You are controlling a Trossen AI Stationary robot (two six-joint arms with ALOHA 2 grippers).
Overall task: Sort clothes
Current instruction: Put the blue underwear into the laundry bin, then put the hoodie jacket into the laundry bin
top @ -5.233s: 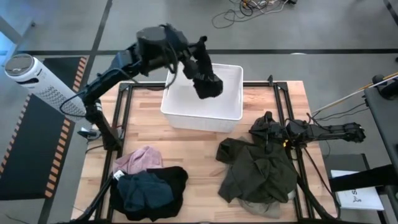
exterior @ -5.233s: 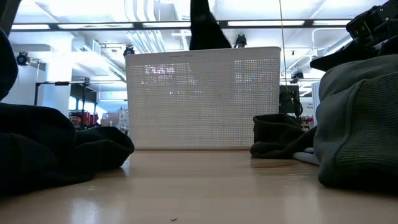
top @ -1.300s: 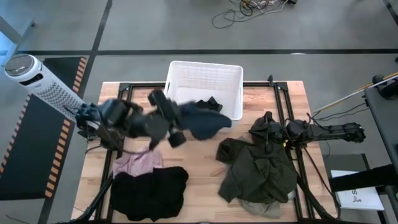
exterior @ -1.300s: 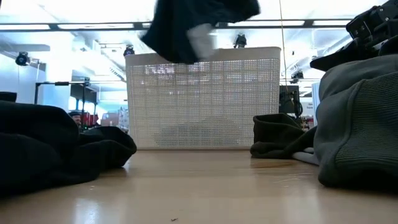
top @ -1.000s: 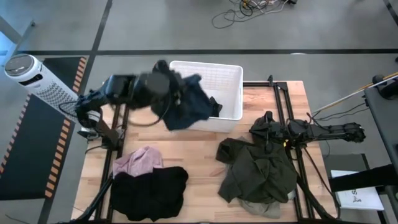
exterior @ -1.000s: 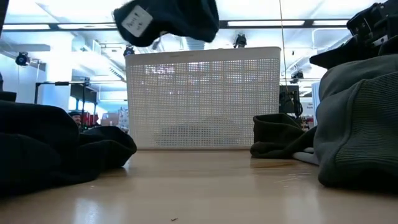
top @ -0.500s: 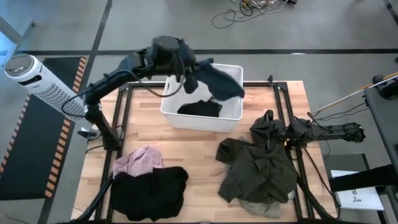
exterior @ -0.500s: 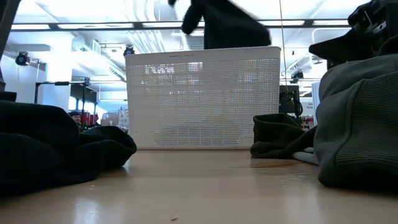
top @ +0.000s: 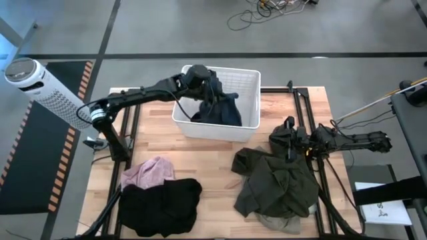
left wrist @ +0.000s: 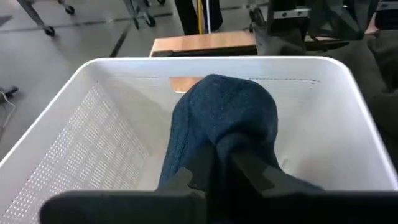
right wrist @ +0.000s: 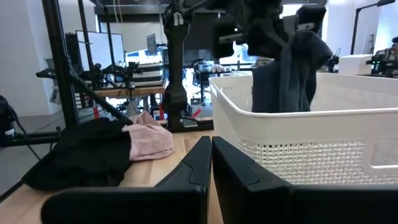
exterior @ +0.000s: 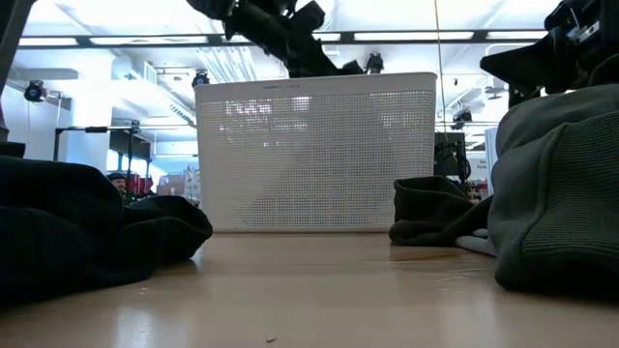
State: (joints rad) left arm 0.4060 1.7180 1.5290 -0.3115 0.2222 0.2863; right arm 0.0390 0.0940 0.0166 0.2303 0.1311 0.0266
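My left gripper (top: pixel 205 85) is over the white lattice basket (top: pixel 250 75), shut on a dark teal garment (top: pixel 225 110) that hangs down into the basket. A black piece (top: pixel 199 117) lies in the basket beside it. My right gripper (top: pixel 291 137) waits shut and empty at the far edge of the olive-green pile (top: pixel 277 179) on the table's right. A khaki piece (top: pixel 275 224) peeks out under that pile's near edge. A pale pink shirt (top: pixel 150 171) and a black pile (top: pixel 163 203) lie at the near left. My left gripper pinches a bunched fold of the teal garment (left wrist: pixel 225 142) between its two fingers (left wrist: pixel 250 168). The fingers come from the table's left, slanting down over the basket. The garment hangs below them (right wrist: pixel 289 71), its lower part down inside the basket.
The basket's walls (left wrist: pixel 93 130) stand around the hanging garment. Black frame rails (top: pixel 308 113) run along the table's sides. A white perforated cylinder (top: pixel 40 87) stands off the table's far left. Bare wood (top: pixel 213 160) lies between the piles.
My left gripper has carried the teal garment from the basket's near left side up over its rim, then gone down toward the basket's middle. The garment swung out to the right and now hangs into the basket.
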